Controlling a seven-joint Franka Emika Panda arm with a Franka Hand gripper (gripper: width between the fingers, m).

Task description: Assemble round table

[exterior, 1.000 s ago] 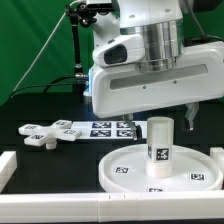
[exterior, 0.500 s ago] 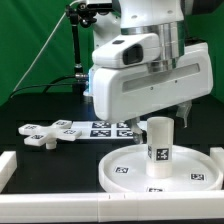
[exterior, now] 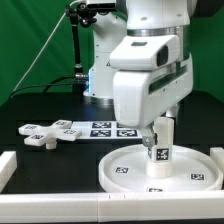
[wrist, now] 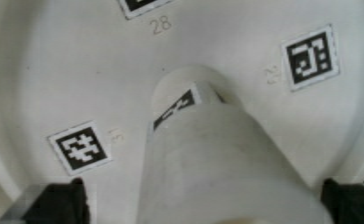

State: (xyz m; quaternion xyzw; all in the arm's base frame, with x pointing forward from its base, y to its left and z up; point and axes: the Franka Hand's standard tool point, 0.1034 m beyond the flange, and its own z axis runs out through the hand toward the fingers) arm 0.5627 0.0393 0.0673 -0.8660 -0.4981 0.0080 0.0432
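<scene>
White plastic disc (exterior: 125,172): the largest part, rimmed and tagged, lies flat on the black table near the front edge, toward the exterior view's right. It is stiff and broad and looks light enough to skid if pushed sideways. The rim is the likely place to take it.
Marker board (exterior: 100,128): lies flat on the table behind the disc, apart from it.
Cylinder (exterior: 165,142): stands upright in the disc's central hub, a tag on its side. It is short, thick and rigid, and probably light. Its smooth wall could slip in a loose pinch, so it is best held across its width on the upper half, clear of the hub, and kept plumb. Whether it is fully seated cannot be told.
Cross piece (exterior: 40,134): four lobes, lying flat at the exterior view's left, beside the marker board's end and well apart from the disc.
Gripper (wrist: 209,198): hangs straight over the cylinder, jaws spread clearly wider than the cylinder.
Fingers (wrist: 69,203): one stands on each side of the cylinder's upper wall, dark and blurred in the wrist view. Whether one of the pads touches the wall or both stand off it cannot be told. They touch nothing else.
</scene>
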